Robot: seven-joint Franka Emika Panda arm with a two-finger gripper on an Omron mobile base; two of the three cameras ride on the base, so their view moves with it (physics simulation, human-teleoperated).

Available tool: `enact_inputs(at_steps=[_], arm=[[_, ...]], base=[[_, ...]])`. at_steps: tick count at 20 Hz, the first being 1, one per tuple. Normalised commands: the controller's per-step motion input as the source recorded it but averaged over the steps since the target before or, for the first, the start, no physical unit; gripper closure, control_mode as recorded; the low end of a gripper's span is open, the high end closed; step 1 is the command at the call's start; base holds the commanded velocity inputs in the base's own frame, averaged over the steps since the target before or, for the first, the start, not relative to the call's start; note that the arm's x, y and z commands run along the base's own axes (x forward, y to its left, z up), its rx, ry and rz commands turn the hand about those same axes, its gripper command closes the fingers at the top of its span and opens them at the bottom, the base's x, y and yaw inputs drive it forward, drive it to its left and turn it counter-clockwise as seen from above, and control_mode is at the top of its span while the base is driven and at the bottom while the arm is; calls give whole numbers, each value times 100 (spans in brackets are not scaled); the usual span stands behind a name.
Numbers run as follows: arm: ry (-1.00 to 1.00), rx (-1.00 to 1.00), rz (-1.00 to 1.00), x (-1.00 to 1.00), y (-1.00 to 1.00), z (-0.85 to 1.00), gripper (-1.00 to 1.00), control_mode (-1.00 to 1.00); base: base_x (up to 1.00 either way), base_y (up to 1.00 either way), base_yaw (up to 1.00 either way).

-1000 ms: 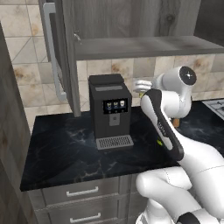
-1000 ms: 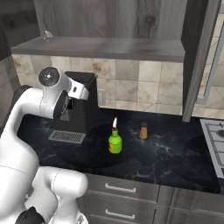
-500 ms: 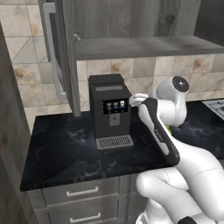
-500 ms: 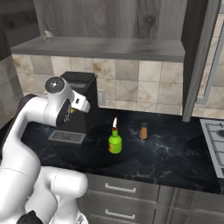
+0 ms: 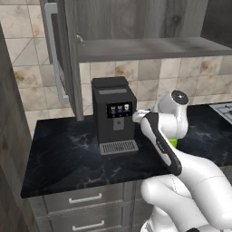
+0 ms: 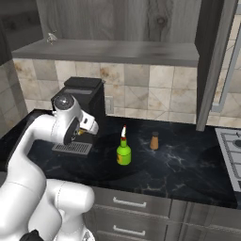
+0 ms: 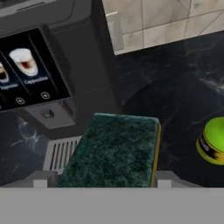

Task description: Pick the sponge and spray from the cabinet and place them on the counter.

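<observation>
Black counter (image 7: 175,87), hand (image 7: 101,178) pinching sponge (image 7: 113,148) between its fingertips, spray (image 7: 213,141) nearby on its right

Flat rectangular sponge (image 7: 114,148), dark green scouring face toward the camera and a thin yellow layer along one edge, held between the fingertips of the hand (image 7: 103,180) above the black marble-like bench (image 6: 188,164). Bright green spray bottle (image 6: 124,152) with yellow label and red-and-white nozzle, upright on the bench. Dark wood-grain wall cabinet (image 6: 141,28) above, door open.
</observation>
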Motion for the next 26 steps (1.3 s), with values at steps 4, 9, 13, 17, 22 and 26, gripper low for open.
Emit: enact_inputs(at_steps=[4,9,13,17,22,26], arm=[[12,0,0,0,0,-66,100,-100],[10,0,0,3,0,-49,100,-100],[8,0,0,0,0,-39,100,-100],[9,0,0,0,0,-40,100,-100],[10,0,0,2,0,-47,100,-100],[7,0,3,4,-1,-52,100,-100]], base=[[0,0,0],[0,0,0],[0,0,0],[0,0,0],[0,0,0],[0,0,0]])
